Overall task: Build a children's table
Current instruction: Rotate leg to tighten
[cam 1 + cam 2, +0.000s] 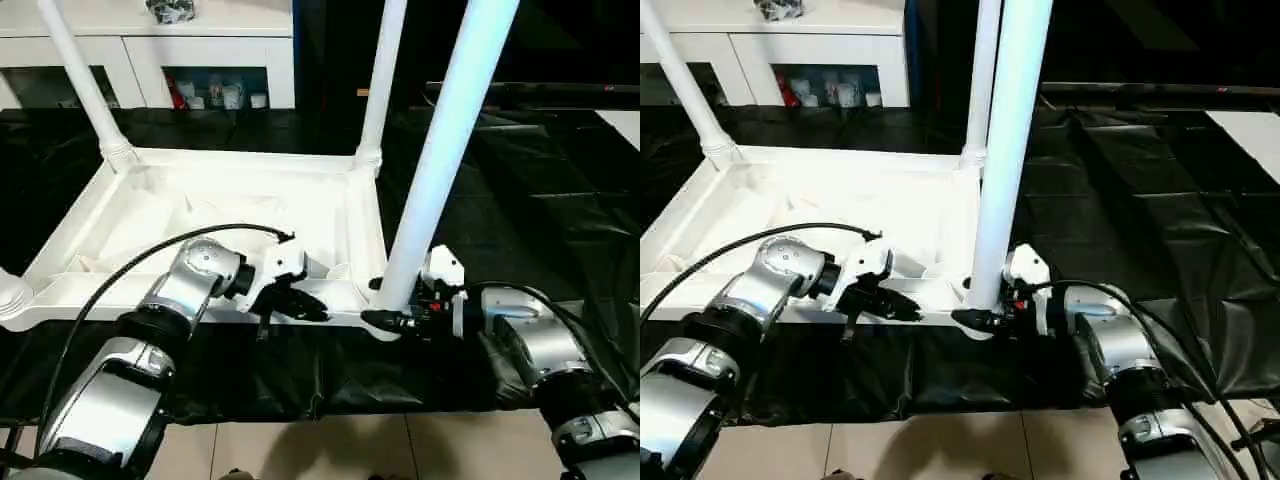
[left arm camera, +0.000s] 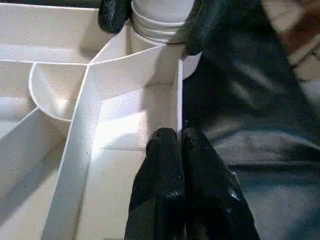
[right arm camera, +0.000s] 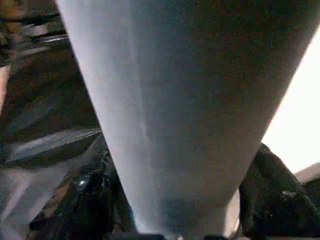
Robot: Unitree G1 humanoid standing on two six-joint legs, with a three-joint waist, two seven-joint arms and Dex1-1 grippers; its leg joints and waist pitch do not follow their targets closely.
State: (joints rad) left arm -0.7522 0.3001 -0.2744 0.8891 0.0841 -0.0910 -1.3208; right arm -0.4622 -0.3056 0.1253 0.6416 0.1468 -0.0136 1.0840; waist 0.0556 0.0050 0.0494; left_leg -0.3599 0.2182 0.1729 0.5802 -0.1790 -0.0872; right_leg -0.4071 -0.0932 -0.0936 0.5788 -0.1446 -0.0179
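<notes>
The white tabletop (image 1: 215, 165) lies upside down on a black cloth, ribbed underside up. Two white legs (image 1: 85, 85) stand in its far corner sockets. A third leg (image 1: 440, 150) stands in the near right socket. My right gripper (image 1: 392, 308) is shut on this leg's base, one black finger (image 2: 114, 15) on each side of the tube. In the right wrist view the leg (image 3: 175, 100) stands between the fingers (image 3: 272, 195). My left gripper (image 1: 318, 310) is shut on the tabletop's near rim, just left of that socket.
A white cabinet (image 1: 150, 50) with glass doors stands behind the work. The black cloth (image 1: 520, 190) covers the surface to the right, and its near edge hangs over light floor tiles (image 1: 330, 450). A black cable (image 1: 120, 275) arcs over my left forearm.
</notes>
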